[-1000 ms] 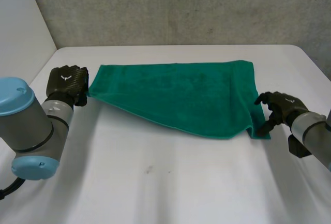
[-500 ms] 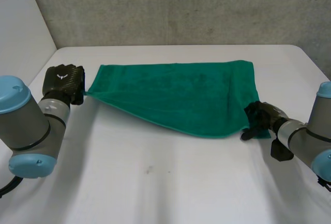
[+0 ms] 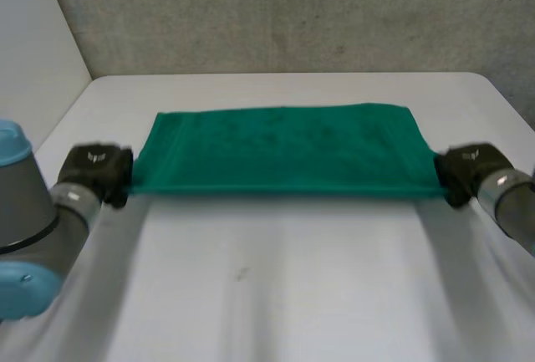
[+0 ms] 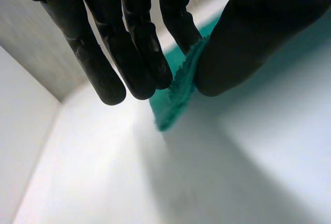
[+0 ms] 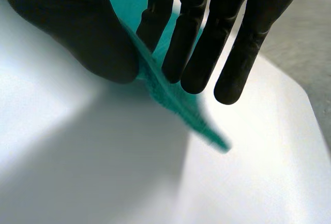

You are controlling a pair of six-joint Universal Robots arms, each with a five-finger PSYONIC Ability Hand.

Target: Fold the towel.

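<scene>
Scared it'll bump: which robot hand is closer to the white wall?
Left: the left robot hand pinches the towel corner nearest the white wall; right robot hand, the far corner.

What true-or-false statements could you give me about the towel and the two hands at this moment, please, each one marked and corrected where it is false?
1. The left hand pinches a corner of the green towel between its thumb and fingers. True.
2. The right hand is open and clear of the towel. False: it pinches the towel's other near corner between its thumb and fingers.
3. The towel's near edge runs straight from one hand to the other. True.
4. The towel lies crumpled in a heap at the near edge of the white table. False: it is spread wide across the table's far half.
</scene>
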